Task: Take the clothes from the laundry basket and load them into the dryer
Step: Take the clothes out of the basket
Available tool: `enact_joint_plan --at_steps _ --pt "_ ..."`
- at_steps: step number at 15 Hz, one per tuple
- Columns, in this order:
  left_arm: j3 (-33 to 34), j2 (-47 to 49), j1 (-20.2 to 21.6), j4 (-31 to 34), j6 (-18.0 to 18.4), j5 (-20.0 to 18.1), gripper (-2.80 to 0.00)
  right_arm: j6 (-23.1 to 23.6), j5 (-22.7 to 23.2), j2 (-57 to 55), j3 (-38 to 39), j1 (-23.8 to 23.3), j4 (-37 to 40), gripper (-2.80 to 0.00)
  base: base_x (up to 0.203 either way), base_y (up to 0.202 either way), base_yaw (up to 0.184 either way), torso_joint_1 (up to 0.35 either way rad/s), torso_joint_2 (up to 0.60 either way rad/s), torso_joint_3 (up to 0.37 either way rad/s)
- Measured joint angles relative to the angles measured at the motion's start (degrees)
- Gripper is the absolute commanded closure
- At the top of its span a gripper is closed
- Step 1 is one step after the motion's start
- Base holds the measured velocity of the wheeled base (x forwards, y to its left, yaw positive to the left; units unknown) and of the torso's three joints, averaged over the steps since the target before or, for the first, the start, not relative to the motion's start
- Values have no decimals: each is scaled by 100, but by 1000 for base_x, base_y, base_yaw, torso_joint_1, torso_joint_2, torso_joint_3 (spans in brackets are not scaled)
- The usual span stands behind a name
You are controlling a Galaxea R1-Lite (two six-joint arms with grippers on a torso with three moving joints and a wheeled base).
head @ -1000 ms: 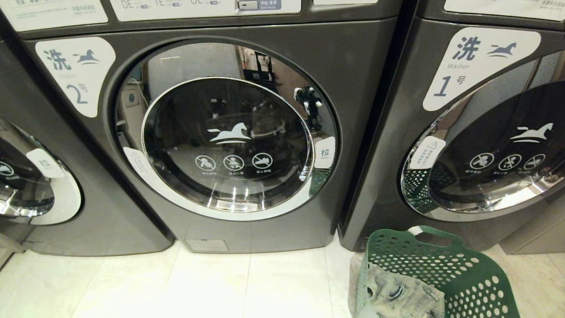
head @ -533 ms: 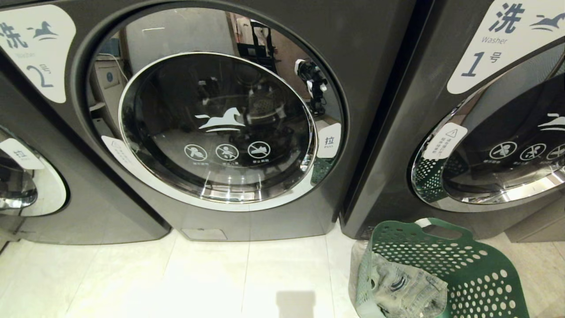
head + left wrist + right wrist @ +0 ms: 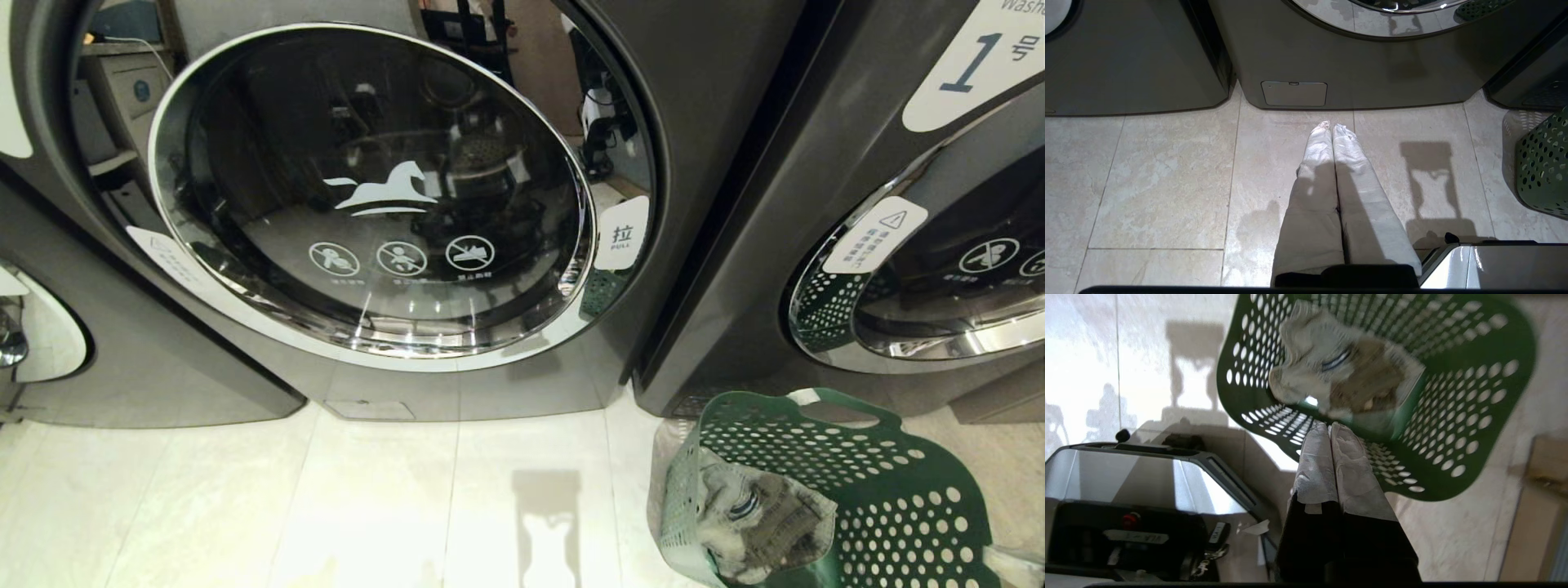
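Now tipped further down than a second ago: view lower on the door [image 3: 371, 192], more floor [image 3: 245, 498] showing, basket [image 3: 849, 482] fuller in frame. Right end effector [image 3: 1329, 426] clenched on nothing, cloth-wrapped fingers [image 3: 1316, 465] pressed together, poised over the basket's near rim. Left end effector [image 3: 1330, 126] likewise clenched and empty, aimed at pale tiles before the machine. Green lattice plastic, round holes, solid rim with handle; crumpled grey clothes [image 3: 763, 523] lying inside, right of the door
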State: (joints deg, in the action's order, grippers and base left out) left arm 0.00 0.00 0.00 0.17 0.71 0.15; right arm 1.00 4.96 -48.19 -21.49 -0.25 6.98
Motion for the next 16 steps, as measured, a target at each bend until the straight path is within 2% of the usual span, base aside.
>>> enact_joint_plan --at_steps 2,5,7,12,16 --pt "0 0 0 1 2 1 0 -401 21 -1009 -64 6 -463 0 0 0 0 4 3 -191" --pt "0 0 0 -1 6 -4 0 -1146 -65 -2331 -76 23 -1619 0 0 0 0 3 1 -203" --pt "0 0 0 -1 4 -1 0 -1384 -216 -2802 69 91 -2208 0 0 0 0 3 1 -194" --pt "0 0 0 -4 66 -12 0 -1591 -232 -3439 535 122 -2257 0 0 0 0 0 1 -199" --pt "0 0 0 -10 59 -10 0 -1637 -221 -3919 442 116 -2292 0 0 0 0 1 4 -196"
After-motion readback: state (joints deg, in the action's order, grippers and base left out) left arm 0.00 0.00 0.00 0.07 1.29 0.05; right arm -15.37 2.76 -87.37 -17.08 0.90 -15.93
